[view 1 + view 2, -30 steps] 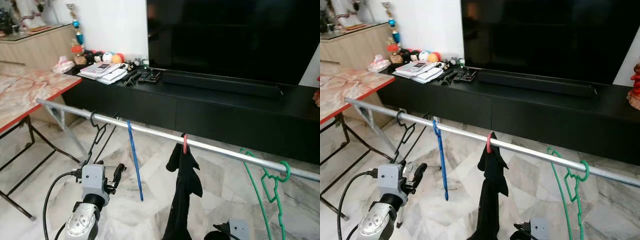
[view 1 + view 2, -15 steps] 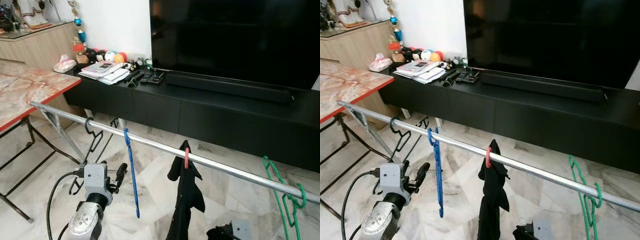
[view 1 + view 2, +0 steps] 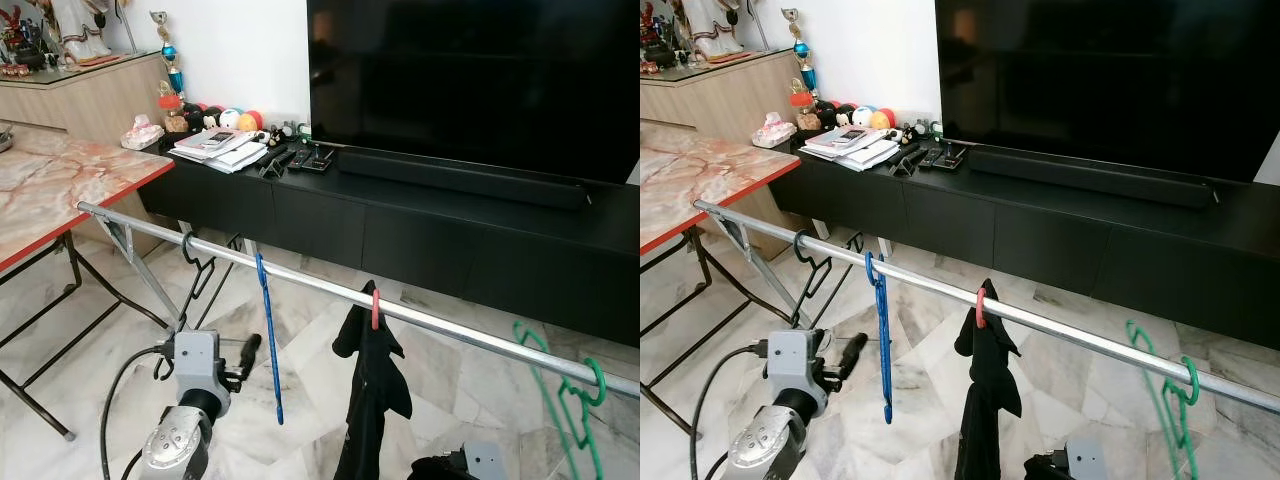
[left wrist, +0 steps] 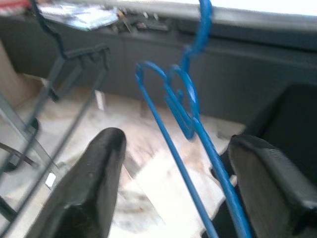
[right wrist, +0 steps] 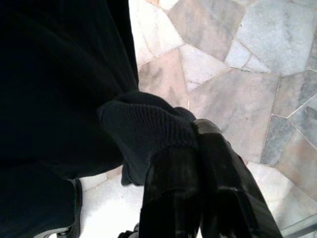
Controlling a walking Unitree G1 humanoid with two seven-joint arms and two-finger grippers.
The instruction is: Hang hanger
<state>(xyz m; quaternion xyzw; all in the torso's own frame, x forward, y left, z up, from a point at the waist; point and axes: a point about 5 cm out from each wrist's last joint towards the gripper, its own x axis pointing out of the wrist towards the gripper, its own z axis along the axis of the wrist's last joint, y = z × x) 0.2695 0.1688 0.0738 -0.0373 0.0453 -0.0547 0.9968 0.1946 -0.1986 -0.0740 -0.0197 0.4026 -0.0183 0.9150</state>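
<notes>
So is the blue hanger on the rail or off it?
On it: the blue hanger's hook loops over the metal rail, and it hangs straight down.

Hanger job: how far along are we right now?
Done: the blue hanger hangs on the rail, as do the black hanger, the green hanger and the black garment. In hand: the left gripper is open beside the blue hanger, not gripping. Left: bringing it closer to the hanger.

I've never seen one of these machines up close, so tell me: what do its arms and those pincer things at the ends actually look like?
The left arm is a rounded silver tube ending in a boxy grey wrist block, with a black cable looping off its side. The left gripper has two long, thick, matt black fingers with rounded tips. The right gripper has the same black fingers; a grey block of the right arm shows too.
</notes>
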